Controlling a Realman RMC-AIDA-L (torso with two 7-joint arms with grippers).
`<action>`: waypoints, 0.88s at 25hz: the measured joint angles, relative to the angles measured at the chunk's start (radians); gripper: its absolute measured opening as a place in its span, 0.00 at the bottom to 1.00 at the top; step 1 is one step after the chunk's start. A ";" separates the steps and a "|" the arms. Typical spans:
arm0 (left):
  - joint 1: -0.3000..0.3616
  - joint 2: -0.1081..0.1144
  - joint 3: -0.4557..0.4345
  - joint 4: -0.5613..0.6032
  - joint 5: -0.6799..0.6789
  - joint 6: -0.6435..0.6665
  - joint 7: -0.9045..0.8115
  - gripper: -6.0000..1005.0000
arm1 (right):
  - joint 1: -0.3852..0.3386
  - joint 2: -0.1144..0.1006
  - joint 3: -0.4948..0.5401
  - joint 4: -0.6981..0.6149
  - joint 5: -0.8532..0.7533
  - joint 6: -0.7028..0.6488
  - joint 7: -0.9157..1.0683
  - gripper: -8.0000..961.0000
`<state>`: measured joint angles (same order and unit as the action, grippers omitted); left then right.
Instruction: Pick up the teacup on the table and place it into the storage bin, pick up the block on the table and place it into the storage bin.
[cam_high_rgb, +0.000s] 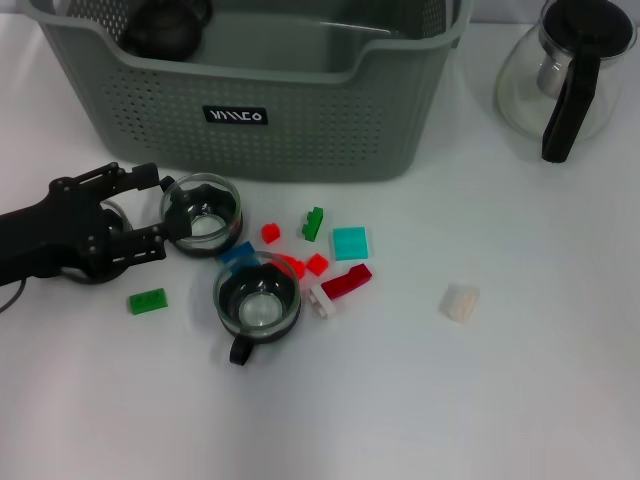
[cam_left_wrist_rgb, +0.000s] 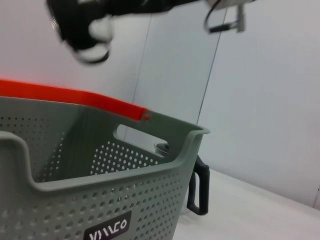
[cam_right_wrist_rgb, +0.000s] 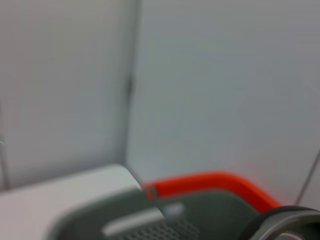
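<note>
Three glass teacups with black holders stand on the white surface (cam_high_rgb: 520, 400) before pale wall panels, below the perforated grey-green plastic storage bin (cam_high_rgb: 300, 130). The left hand (cam_high_rgb: 150, 215) spreads wide beside the nearer-bin teacup (cam_high_rgb: 202, 213). Small coloured blocks, among them a green one (cam_high_rgb: 147, 300), lie scattered around the front teacup (cam_high_rgb: 258, 297).

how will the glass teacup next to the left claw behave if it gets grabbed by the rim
The teacup looks like clear glass, so probably rigid, smooth and somewhat slippery for the left claw. It stands upright on a wide base, so tipping seems unlikely. Its glass would likely crack if dropped into the storage bin.
</note>
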<state>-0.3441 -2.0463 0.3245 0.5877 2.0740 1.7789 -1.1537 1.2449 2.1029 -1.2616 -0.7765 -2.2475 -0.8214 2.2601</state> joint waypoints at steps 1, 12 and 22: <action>-0.002 0.000 0.002 -0.003 0.000 -0.004 -0.001 0.84 | 0.020 0.000 -0.020 0.051 -0.005 0.046 -0.002 0.06; -0.022 0.000 0.004 -0.023 0.000 -0.029 -0.001 0.84 | 0.090 0.013 -0.183 0.354 0.055 0.350 -0.016 0.07; -0.017 -0.008 0.004 -0.023 0.000 -0.030 0.004 0.84 | 0.044 0.013 -0.219 0.389 0.090 0.353 -0.017 0.07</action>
<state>-0.3608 -2.0539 0.3283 0.5645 2.0740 1.7486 -1.1498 1.2885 2.1157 -1.4806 -0.3873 -2.1574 -0.4686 2.2426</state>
